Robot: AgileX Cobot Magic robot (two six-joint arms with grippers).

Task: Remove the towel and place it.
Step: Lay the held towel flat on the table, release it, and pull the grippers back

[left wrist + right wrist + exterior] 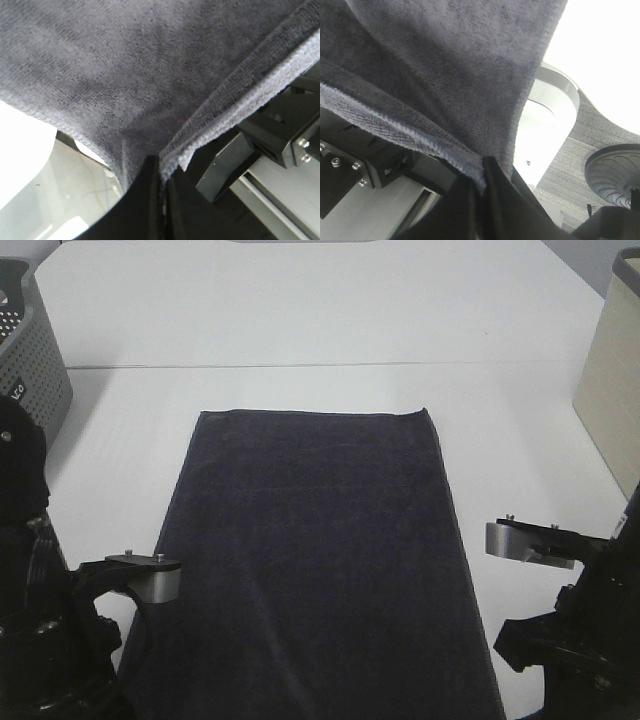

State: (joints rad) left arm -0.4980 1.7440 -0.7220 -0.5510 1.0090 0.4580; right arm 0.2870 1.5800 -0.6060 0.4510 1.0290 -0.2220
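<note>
The towel (320, 550), dark charcoal terry, lies flat and lengthwise on the white table (300, 310). Its near end runs off the bottom of the exterior high view between my two arms. In the left wrist view my left gripper (162, 182) is shut on a near corner of the towel (150, 75), which hangs from the black fingers (145, 200). In the right wrist view my right gripper (482, 175) is shut on the other near corner of the towel (445, 65). Neither gripper's tips show in the exterior high view; only the left arm (60, 640) and right arm (570, 640) do.
A grey perforated basket (30, 350) stands at the table's far left. A beige bin (612, 390) stands at the right edge. The wrist views show the table's front edge (555, 100), the robot's base frame (280, 140) and grey floor (580, 165) below.
</note>
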